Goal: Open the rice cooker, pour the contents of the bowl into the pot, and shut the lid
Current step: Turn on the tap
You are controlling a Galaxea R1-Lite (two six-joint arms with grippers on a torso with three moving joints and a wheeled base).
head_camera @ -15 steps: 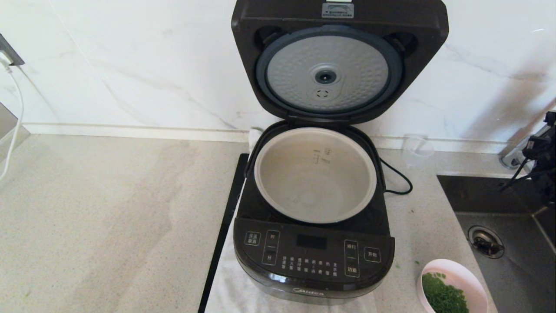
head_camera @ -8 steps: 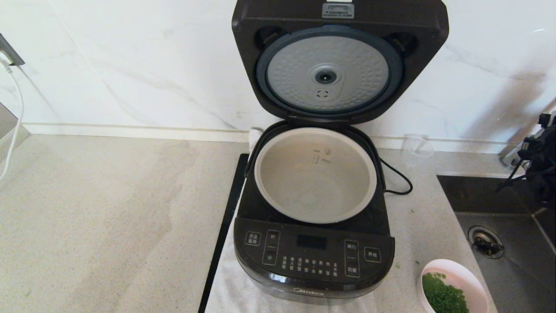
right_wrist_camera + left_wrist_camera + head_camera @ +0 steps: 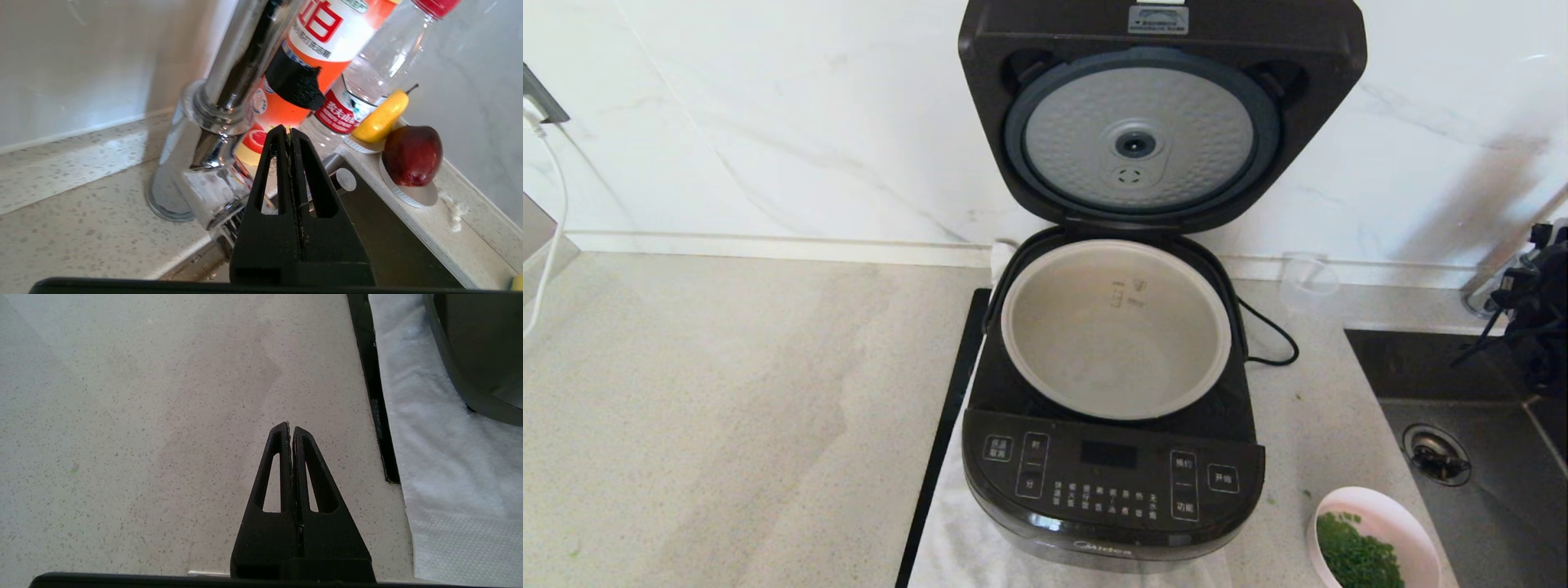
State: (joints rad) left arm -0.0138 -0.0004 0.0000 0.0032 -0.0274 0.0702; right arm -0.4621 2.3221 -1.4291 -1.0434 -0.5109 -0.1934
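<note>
The black rice cooker [image 3: 1111,482] stands on a white cloth with its lid [image 3: 1160,122] raised upright, dimpled silver disc facing me. The grey-beige pot [image 3: 1115,327] sits inside with nothing visible in it. The pink bowl [image 3: 1417,523] rests on the counter at the front right of the cooker, holding the chopped green contents [image 3: 1356,559]. My right arm [image 3: 1539,310] hangs at the right edge over the sink, far from the bowl; its gripper [image 3: 289,130] is shut on nothing, pointing at the tap. My left gripper [image 3: 291,428] is shut and empty over bare counter, left of the cooker [image 3: 470,355].
A dark sink [image 3: 1462,425] lies right of the cooker, with a chrome tap [image 3: 212,122], bottles [image 3: 310,61] and fruit [image 3: 412,155] behind it. A clear cup [image 3: 1307,282] and the power cord [image 3: 1266,335] sit behind the cooker. A black strip [image 3: 372,396] edges the cloth [image 3: 441,457].
My right arm at the right edge has shifted a little to the left and down. The cooker, lid and bowl have not moved.
</note>
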